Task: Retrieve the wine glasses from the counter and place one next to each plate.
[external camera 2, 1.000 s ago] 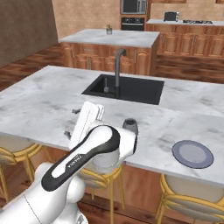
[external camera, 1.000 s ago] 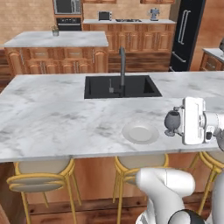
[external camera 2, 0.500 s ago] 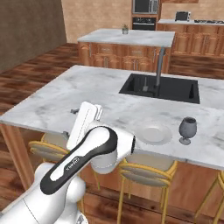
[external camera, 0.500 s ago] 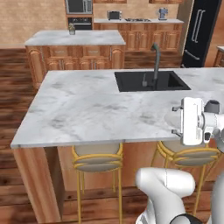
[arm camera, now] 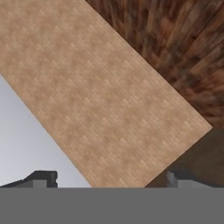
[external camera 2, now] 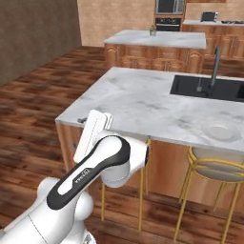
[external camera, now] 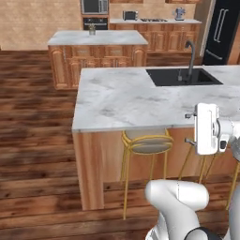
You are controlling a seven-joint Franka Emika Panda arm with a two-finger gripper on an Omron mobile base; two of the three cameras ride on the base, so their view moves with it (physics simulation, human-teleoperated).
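My gripper (arm camera: 109, 179) is open, its two dark fingertips (arm camera: 43, 177) wide apart with nothing between them. It faces a tan tiled wall and wood floor. The white hand (external camera: 206, 129) hangs in front of the bar top's near edge, also seen in the right base view (external camera 2: 93, 136). A white plate (external camera 2: 220, 129) lies on the bar top near that edge, right of the hand. Far behind, a small potted plant (external camera: 92, 29) stands on the island counter (external camera: 98, 38); the right base view shows the same plant (external camera 2: 153, 31) on that counter (external camera 2: 157, 39).
The marble bar top (external camera: 122, 98) holds a black sink (external camera: 183, 77) with a dark tap (external camera: 191, 54). Yellow stools (external camera: 147, 143) stand under its near edge. Wood floor (external camera: 33, 122) opens to the left. A black fridge (external camera: 225, 28) stands at the back right.
The whole picture has slid right, so the base has driven left along the bar. The plate has neared the right edge; the glass beside it has left the view. The arm holds its pose.
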